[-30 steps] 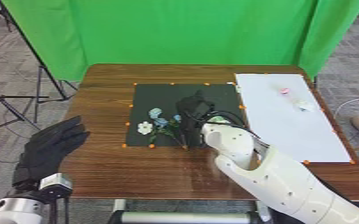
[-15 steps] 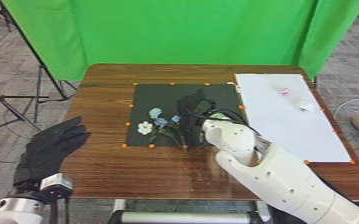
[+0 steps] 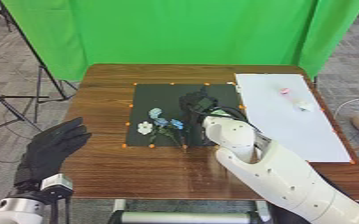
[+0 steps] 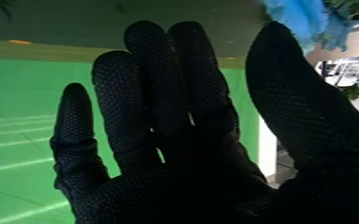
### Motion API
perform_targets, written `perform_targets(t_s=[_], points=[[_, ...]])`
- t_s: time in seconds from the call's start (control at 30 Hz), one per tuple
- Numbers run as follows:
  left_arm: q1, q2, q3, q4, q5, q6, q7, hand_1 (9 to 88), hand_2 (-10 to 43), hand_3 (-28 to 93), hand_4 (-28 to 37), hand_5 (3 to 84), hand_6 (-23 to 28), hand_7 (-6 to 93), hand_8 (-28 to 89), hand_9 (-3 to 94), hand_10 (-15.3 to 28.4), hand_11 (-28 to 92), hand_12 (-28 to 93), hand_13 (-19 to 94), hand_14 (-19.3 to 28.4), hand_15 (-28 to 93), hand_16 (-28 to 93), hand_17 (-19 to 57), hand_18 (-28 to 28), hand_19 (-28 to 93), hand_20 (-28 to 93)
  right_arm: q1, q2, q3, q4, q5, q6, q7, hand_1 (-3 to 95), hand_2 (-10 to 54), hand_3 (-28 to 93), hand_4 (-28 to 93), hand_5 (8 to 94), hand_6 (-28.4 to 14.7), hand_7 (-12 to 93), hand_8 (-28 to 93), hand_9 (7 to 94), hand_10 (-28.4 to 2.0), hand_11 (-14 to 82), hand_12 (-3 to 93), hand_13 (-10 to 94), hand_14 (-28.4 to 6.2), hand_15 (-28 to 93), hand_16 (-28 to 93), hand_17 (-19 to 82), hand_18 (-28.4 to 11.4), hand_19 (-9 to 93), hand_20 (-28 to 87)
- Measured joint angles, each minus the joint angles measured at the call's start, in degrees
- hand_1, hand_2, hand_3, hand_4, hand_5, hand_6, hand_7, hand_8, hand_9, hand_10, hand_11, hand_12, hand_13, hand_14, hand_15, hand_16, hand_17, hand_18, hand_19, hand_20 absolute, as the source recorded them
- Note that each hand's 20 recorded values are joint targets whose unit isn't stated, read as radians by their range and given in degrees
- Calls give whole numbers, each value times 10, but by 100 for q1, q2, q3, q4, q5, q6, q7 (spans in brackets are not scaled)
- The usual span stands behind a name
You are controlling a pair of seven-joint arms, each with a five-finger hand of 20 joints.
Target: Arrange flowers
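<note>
Flowers [image 3: 161, 122], blue and white, lie on the black mat [image 3: 158, 94]. The right hand [image 3: 196, 101], fingers straight and thumb spread wide, blocks the mat's right part, near them. Beyond is a white sheet [image 3: 291, 132] with a pink piece [image 3: 285, 91]. The left hand [image 3: 49, 147], fingers extended, is by the table's [image 3: 100, 172] left edge.

High head view, close wrist view

Glossy wooden table [image 3: 140, 172], matt dark mat [image 3: 162, 94], cloth-like blue flowers [image 3: 161, 121]
</note>
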Motion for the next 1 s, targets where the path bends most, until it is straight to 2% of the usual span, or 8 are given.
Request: perform_targets(t_s=[0.2,0.53,0.73,1.0], points=[[16,-8,3,-4,8,1,6,275,54,827,-121,457,138,125,-82,381,225,349,86,277,284,575,-124,-96,214,576,117,143,129,-118,-17,48,-1,117,326,-60,893,-282,632,-26,211,-142,607,-157,399,210,452,-170,776,197,54,-282,681,436],[233,-7,19,-48,-10,64,175,274,54,827,-121,458,138,125,-81,382,225,350,86,276,284,574,-124,-97,214,576,116,493,801,-74,-427,526,107,275,300,-48,889,-283,611,-29,207,-142,586,-172,373,203,438,-182,774,187,52,-276,679,433],[302,-6,28,-78,-13,102,219,274,54,827,-122,458,138,125,-81,381,225,349,86,275,284,574,-124,-96,214,576,115,241,1367,855,-622,852,195,402,288,-41,889,-283,588,-33,199,-140,575,-175,331,191,418,-187,757,170,51,-273,678,429],[309,-6,62,-92,-16,134,255,274,54,827,-122,457,138,126,-81,380,225,348,86,271,283,573,-123,-96,213,576,115,-676,2285,2164,-652,973,230,771,282,-42,888,-283,569,-37,192,-136,561,-176,304,187,412,-188,750,161,53,-268,677,426]])
